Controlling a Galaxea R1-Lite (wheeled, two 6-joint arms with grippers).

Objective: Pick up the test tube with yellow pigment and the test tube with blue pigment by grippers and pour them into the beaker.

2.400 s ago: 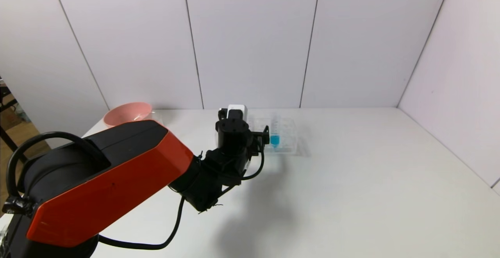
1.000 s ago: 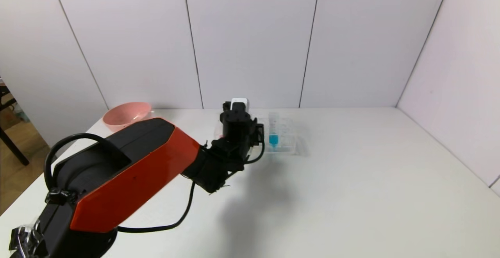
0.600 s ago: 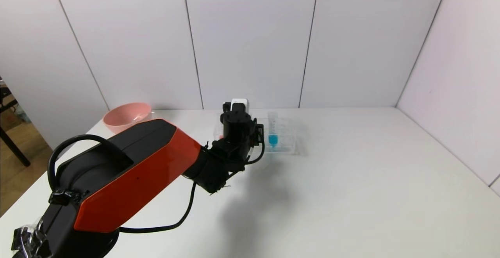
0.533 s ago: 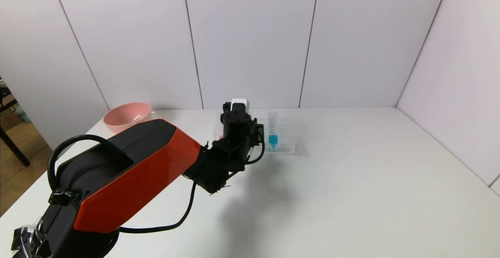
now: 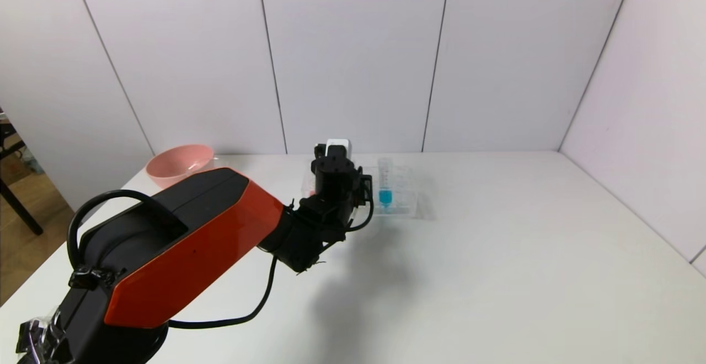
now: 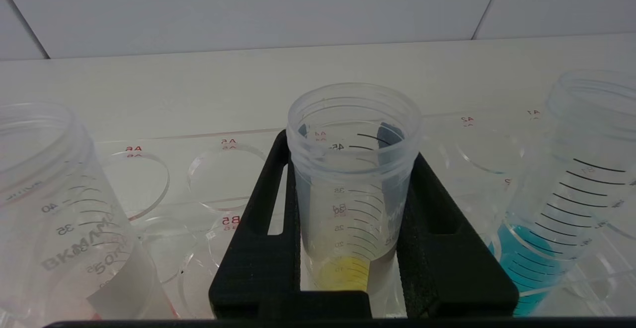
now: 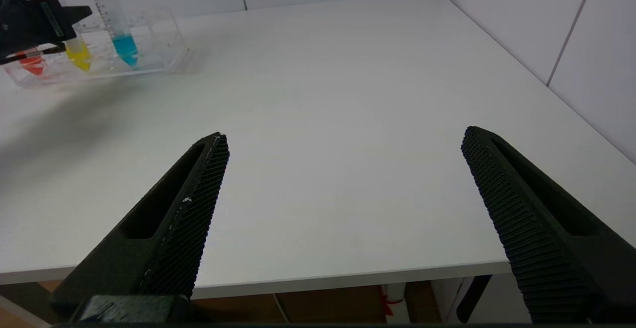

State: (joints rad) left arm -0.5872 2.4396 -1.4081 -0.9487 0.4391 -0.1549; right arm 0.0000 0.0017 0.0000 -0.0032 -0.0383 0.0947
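Note:
The yellow-tipped test tube (image 6: 348, 208) stands upright in the clear rack (image 6: 223, 169). My left gripper (image 6: 350, 149) is shut on it, one black finger pressed to each side below the rim. In the head view the left gripper (image 5: 333, 174) hides this tube. The blue-tipped test tube (image 5: 385, 187) stands in the same rack (image 5: 411, 198), beside the left gripper, and also shows in the left wrist view (image 6: 556, 208). My right gripper (image 7: 344, 133) is open and empty over the table's near edge, far from the rack (image 7: 164, 49). The beaker does not clearly show.
A red-tipped tube (image 7: 31, 63) stands in the rack on the yellow tube's (image 7: 78, 52) other side from the blue tube (image 7: 121, 35). A pink bowl (image 5: 179, 162) sits at the table's back left. White walls close the back and right.
Since 2.4 s ago the left arm has reached forward to the rack. Over the last second it has held almost still at the yellow tube.

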